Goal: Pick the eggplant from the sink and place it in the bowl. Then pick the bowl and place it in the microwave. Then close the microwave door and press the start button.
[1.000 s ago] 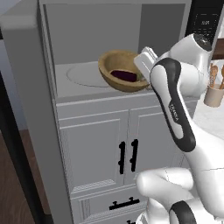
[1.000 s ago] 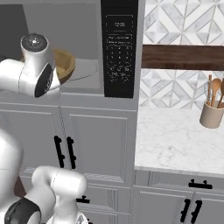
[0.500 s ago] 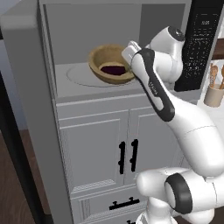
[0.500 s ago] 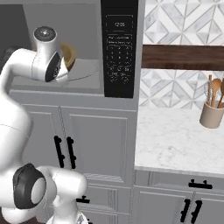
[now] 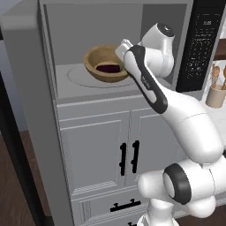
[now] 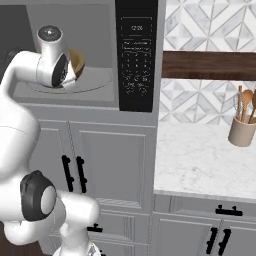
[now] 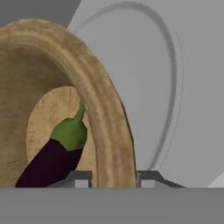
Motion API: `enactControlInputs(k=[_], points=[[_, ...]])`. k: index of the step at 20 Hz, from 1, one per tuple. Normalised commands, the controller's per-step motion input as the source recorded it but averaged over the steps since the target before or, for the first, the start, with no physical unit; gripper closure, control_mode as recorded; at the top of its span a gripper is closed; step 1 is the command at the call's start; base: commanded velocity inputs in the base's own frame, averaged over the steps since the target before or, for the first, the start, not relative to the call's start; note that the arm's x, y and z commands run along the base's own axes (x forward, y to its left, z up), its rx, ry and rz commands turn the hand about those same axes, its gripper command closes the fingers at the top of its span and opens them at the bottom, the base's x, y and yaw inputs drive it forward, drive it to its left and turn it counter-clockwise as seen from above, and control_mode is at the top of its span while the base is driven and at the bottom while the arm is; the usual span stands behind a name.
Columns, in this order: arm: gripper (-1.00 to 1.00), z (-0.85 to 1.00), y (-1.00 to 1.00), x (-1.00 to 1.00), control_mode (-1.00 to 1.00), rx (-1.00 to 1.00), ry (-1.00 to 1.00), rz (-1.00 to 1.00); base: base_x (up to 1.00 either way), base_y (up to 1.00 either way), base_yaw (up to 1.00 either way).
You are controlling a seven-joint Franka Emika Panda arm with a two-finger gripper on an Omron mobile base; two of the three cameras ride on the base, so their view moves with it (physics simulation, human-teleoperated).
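1. Grey and boxy, the microwave stands with its cavity exposed, so the closing of the microwave door, seen edge-on at the left side of the left base view, is not yet done.
2. Its black control panel sits on the right of the cavity in the right base view; I judge the start button is unpressed, as nothing is near it and the door is open.
3. On the cavity floor lies the round turntable plate, and the bowl is over about the middle of the plate; whether it rests on it or hangs just above, I cannot tell.
4. The wooden bowl's near rim passes between the two fingertips in the hand view, so the gripper is clamped on the rim, fingers drawn in tight on either face of it.
5. Inside the bowl lies the eggplant, dark purple with a green stem end, so the first step is finished.
6. Left to do, by my reading: let go of the bowl, draw the arm out, shut the door, press start.
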Motion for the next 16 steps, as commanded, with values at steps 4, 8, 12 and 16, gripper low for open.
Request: enactControlInputs(k=[4,8,12,16], points=[[-1.00,0.00,0.00,-0.13,-1.00,0.00,-0.08,0.00,0.00,0.00,0.00],[-1.00,0.00,-0.03,-0.45,-1.00,0.00,-0.09,0.00,0.00,0.00,0.00],[-1.00,0.00,0.00,-0.98,-1.00,0.00,-0.15,0.00,0.00,0.00,0.00],[-1.00,-0.14,-0.05,-1.00,-1.00,-0.13,-0.18,-0.02,0.00,0.00,0.00]])
